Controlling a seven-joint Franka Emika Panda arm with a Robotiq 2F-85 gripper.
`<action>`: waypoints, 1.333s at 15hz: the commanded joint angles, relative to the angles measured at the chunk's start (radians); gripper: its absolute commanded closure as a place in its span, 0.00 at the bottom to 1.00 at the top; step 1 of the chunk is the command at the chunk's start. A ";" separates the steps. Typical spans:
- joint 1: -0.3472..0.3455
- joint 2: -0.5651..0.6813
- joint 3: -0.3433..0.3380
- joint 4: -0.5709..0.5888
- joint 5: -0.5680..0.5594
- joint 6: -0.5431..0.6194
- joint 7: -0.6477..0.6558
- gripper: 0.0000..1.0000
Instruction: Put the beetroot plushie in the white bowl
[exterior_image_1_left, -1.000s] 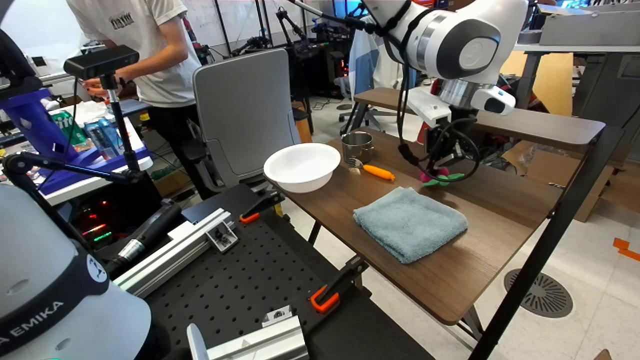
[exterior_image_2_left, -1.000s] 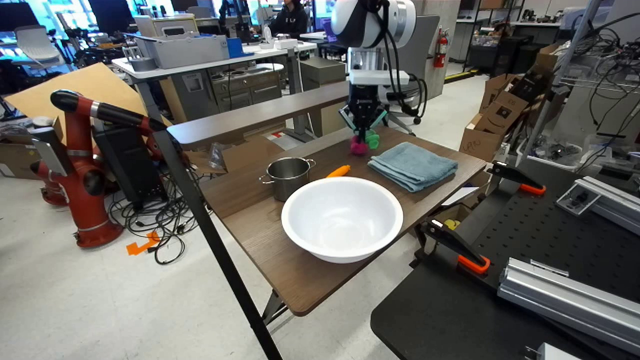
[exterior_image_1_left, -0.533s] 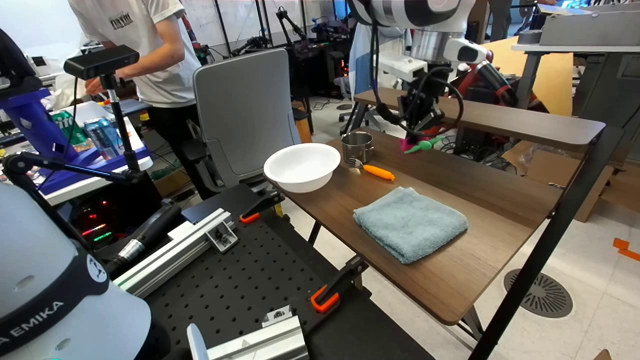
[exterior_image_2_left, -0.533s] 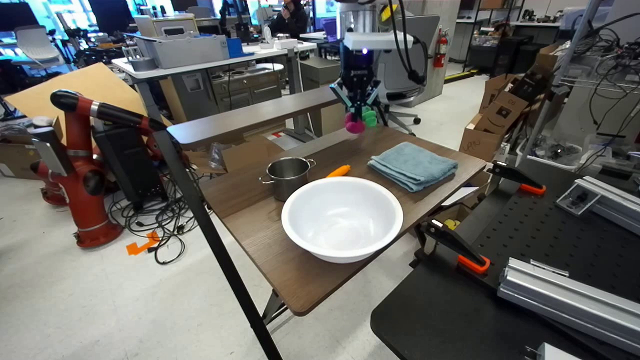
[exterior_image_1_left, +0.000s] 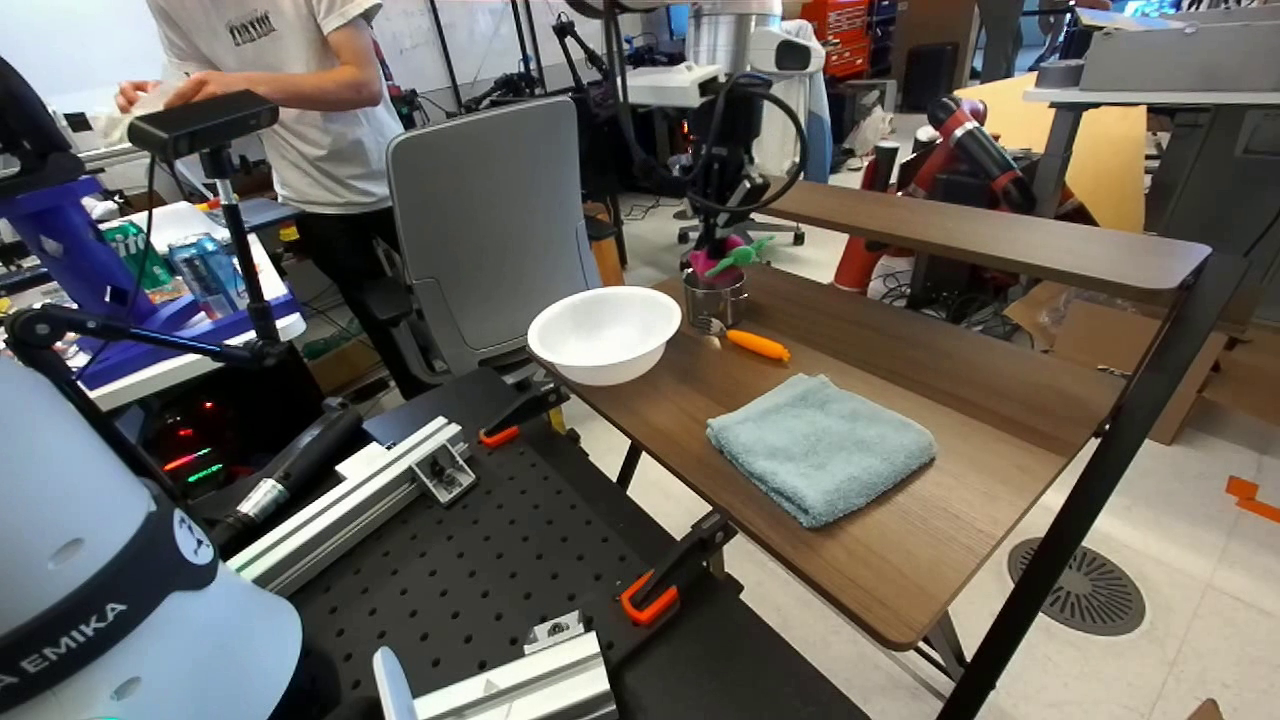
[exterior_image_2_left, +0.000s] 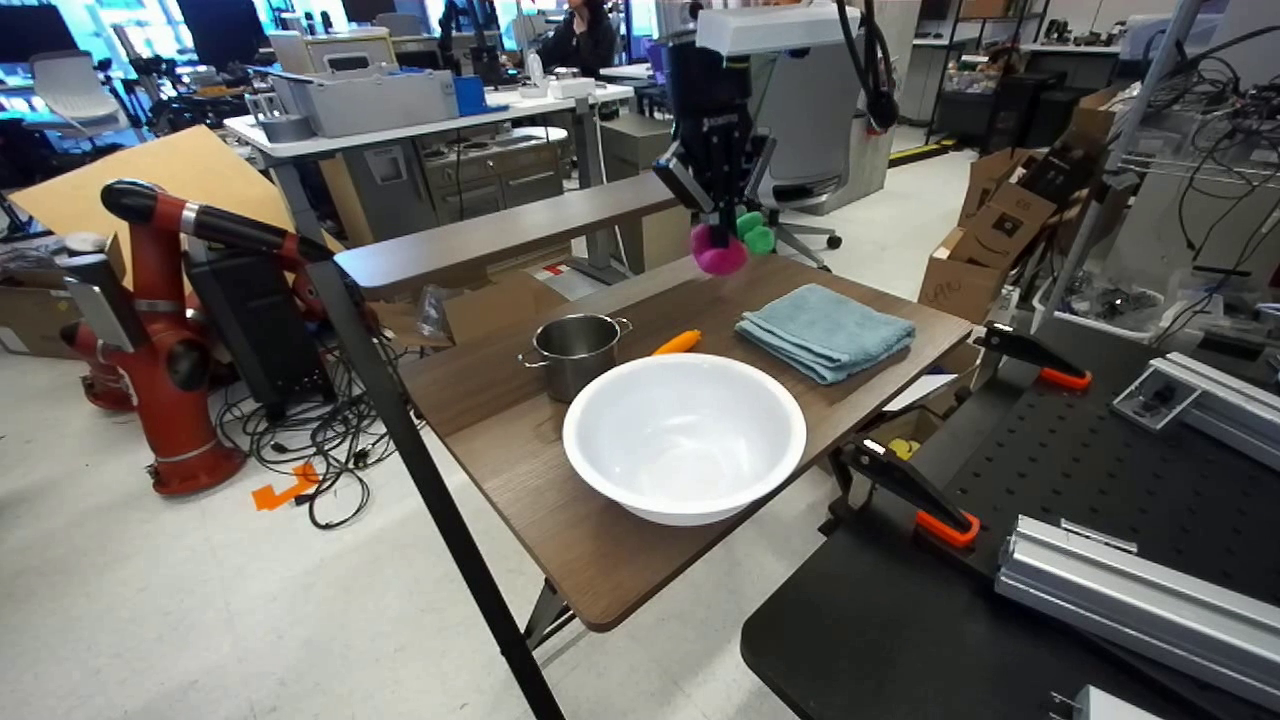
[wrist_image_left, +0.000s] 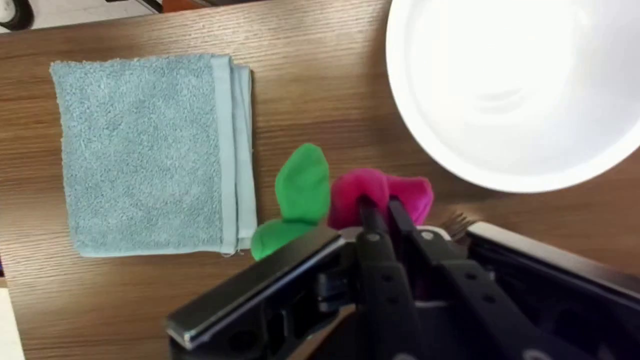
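Note:
The beetroot plushie (exterior_image_1_left: 703, 265), magenta with green leaves, is held in the air above the table; it also shows in an exterior view (exterior_image_2_left: 720, 260) and in the wrist view (wrist_image_left: 356, 187). My gripper (wrist_image_left: 381, 204) is shut on its magenta body, the fingertips pressing into it. The gripper also shows in both exterior views (exterior_image_1_left: 708, 243) (exterior_image_2_left: 721, 228). The white bowl (exterior_image_1_left: 612, 368) sits on the table with nothing in it; it also shows in an exterior view (exterior_image_2_left: 690, 435) and at the upper right of the wrist view (wrist_image_left: 500, 75). The plushie is apart from the bowl.
A metal pot (exterior_image_2_left: 575, 350) stands beside the bowl. A fork with an orange handle (exterior_image_1_left: 757, 345) lies near it; its tines (wrist_image_left: 456, 226) show in the wrist view. A folded blue-grey cloth (exterior_image_1_left: 820, 450) lies on the table. A raised wooden shelf (exterior_image_1_left: 990, 238) runs along the table.
My gripper has lifted the plushie off the table area and carried it toward the pot and bowl, leftward in an exterior view. The bowl, pot, fork and cloth have not moved.

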 joint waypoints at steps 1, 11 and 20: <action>0.031 -0.027 0.020 -0.063 -0.065 0.014 0.014 0.98; 0.095 0.089 0.065 -0.010 -0.112 -0.018 0.013 0.98; 0.143 0.205 0.070 0.050 -0.124 -0.025 0.008 0.98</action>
